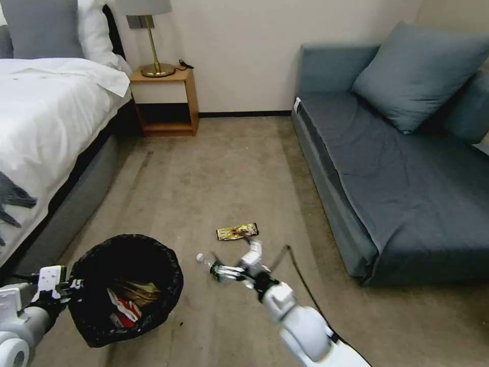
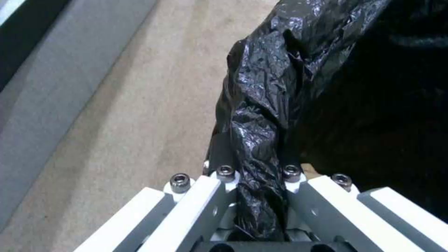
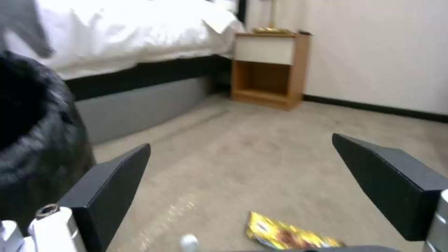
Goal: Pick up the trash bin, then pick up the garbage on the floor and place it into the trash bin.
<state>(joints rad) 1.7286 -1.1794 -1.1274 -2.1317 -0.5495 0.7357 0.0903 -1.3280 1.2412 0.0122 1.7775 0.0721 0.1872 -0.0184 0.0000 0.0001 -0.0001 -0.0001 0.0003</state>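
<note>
Pinched at its crinkly black-bagged rim by the left gripper (image 2: 254, 196), the round trash bin (image 1: 125, 288) is held over beige carpet (image 1: 229, 168), the spread-fingered right gripper (image 1: 239, 267) beside it at a clear bottle (image 1: 211, 265) near a gold wrapper (image 1: 237, 231).

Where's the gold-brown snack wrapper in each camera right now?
Head view: gold-brown snack wrapper flat on the carpet, just beyond the right gripper.
Right wrist view: wrapper on the carpet between the open fingers.
Left wrist view: not in it.
Shared landmark: the trash bin.
</note>
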